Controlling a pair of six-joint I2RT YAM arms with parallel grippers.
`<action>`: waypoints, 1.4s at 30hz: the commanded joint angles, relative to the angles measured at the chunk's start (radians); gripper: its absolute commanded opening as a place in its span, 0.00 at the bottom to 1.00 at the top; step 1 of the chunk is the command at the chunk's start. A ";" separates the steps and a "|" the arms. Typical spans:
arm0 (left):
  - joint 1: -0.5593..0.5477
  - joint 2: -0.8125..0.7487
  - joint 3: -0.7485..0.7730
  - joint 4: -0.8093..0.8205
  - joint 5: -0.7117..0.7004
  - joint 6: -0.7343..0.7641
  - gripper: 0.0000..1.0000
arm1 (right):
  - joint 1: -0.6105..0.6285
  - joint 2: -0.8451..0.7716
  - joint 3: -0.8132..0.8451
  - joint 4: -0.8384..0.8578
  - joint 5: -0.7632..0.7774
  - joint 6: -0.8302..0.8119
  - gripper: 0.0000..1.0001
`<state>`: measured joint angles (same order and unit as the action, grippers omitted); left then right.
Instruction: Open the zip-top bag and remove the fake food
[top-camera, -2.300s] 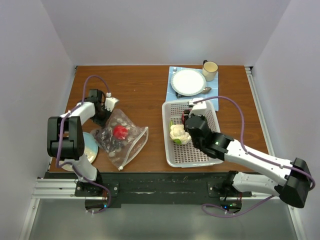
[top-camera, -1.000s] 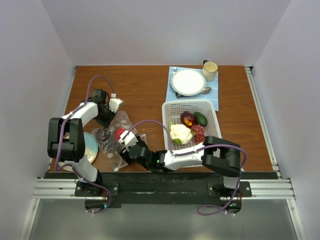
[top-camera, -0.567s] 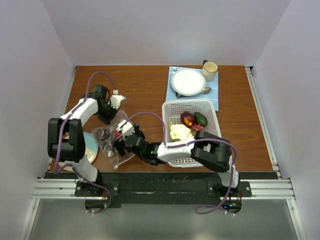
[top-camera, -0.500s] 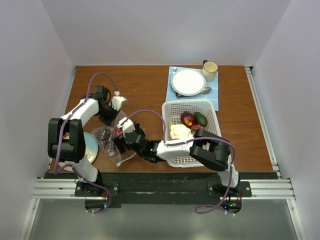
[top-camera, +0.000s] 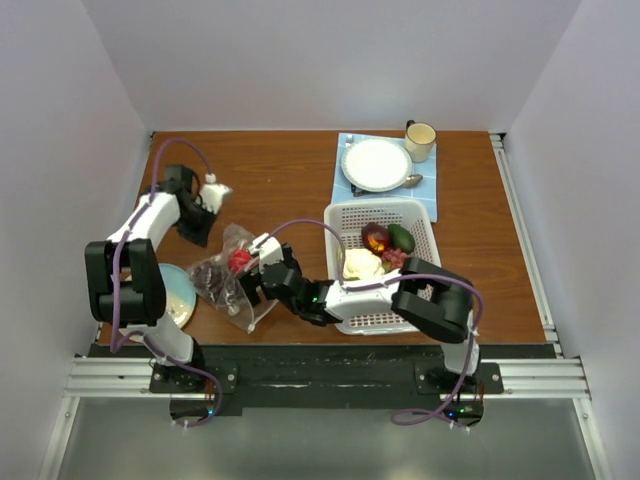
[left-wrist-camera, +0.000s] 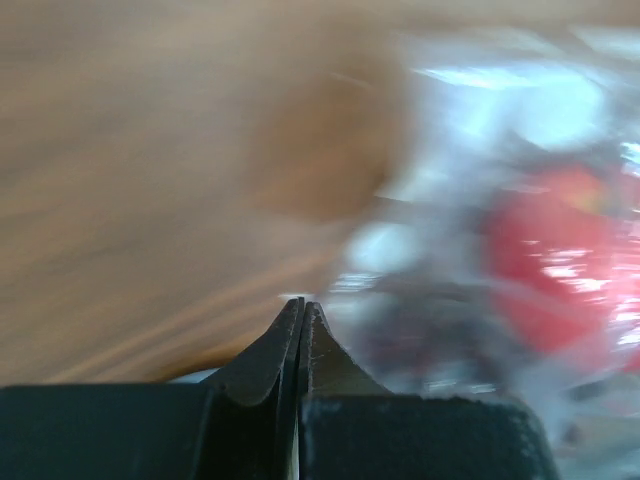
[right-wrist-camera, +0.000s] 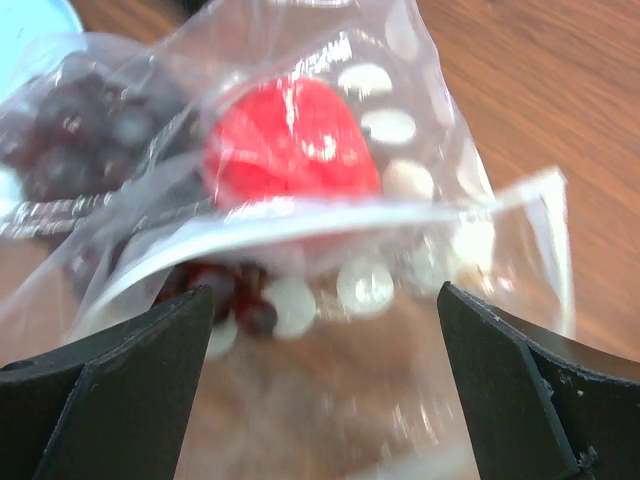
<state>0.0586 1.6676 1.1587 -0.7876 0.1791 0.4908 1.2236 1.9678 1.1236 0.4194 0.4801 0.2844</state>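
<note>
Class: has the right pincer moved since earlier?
Yes. The right pincer left the white perforated plastic basket, going leftward to the clear dotted zip-top bag.

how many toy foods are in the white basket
4 in white basket: cream-white lumpy piece near left, dark purple-brown piece and dark green piece at back, red grapes in the middle. Right arm may hide more.

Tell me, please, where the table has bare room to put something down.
Bare table lies between the left gripper and the blue mat, and right of the white basket. The front left is crowded around the zip-top bag.
</note>
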 joint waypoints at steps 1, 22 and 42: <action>0.047 -0.037 0.163 0.021 -0.090 0.020 0.00 | 0.031 -0.099 -0.062 0.062 0.035 0.042 0.98; -0.134 -0.124 -0.094 -0.030 0.248 -0.044 0.00 | 0.039 -0.081 -0.122 0.062 0.045 0.071 0.76; -0.223 0.038 -0.109 0.143 0.140 -0.090 0.00 | 0.036 0.000 -0.088 0.090 0.034 0.056 0.76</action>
<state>-0.1017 1.6791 1.0645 -0.7063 0.3172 0.4309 1.2613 1.9648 1.0008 0.4618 0.4858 0.3412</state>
